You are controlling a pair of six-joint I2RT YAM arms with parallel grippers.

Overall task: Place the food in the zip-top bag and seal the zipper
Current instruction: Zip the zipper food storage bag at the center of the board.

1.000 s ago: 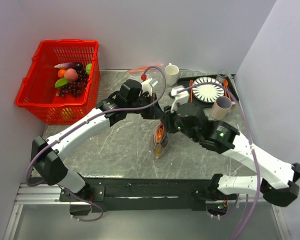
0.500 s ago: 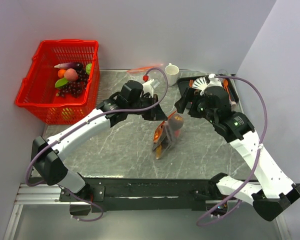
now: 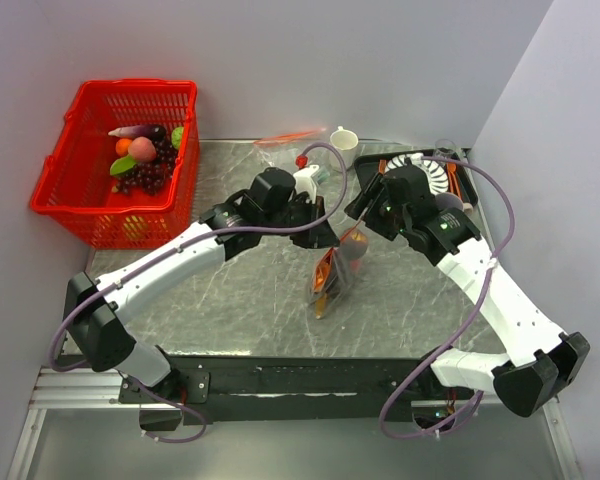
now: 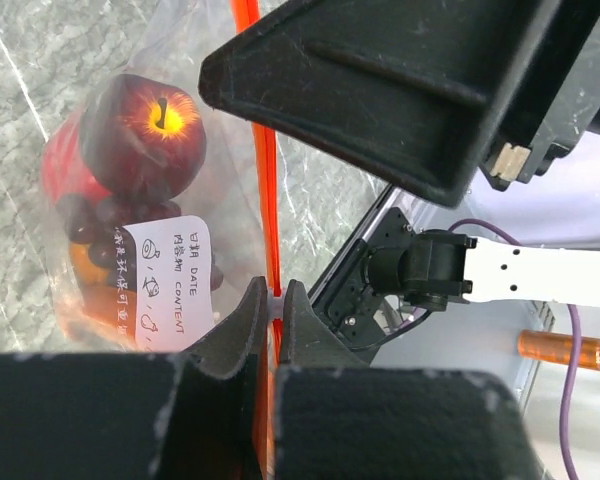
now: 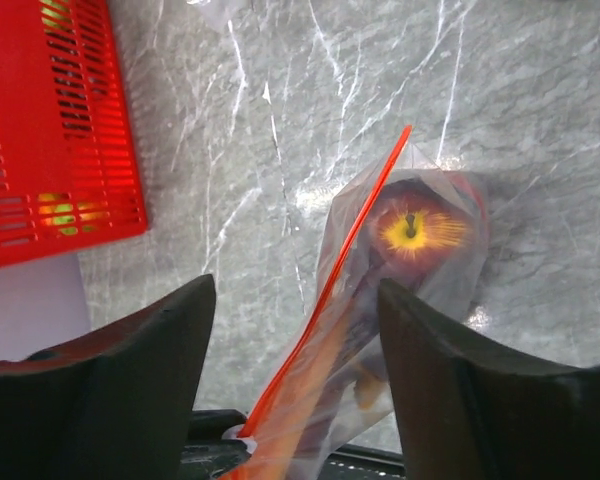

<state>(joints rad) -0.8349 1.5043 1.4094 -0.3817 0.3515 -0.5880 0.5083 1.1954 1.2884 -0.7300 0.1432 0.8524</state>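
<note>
The clear zip-top bag (image 3: pixel 332 278) hangs upright over the middle of the table. My left gripper (image 3: pixel 332 240) is shut on one end of its orange-red zipper (image 4: pixel 267 170), and the strip runs between the left gripper's (image 4: pixel 276 300) closed fingers. Food lies inside the bag: a red round fruit (image 4: pixel 145 135) on top, dark grapes (image 4: pixel 100 215) and an orange-brown piece (image 4: pixel 85 265) under it. My right gripper (image 3: pixel 367 215) hovers open just right of the bag's top. In the right wrist view the right gripper (image 5: pixel 295 290) straddles the zipper (image 5: pixel 350 245) from above without touching it, and the fruit (image 5: pixel 415 230) shows through the plastic.
A red basket (image 3: pixel 120 160) at the back left holds a peach, an eggplant and more toy food. A white cup (image 3: pixel 343 148), a second clear bag (image 3: pixel 280 140) and a black tray (image 3: pixel 365 172) with a white plate stand along the back.
My right gripper opened, left the red fruit in the bag and pulled back toward the tray. The left gripper shifted slightly right, still gripping the zipper.
</note>
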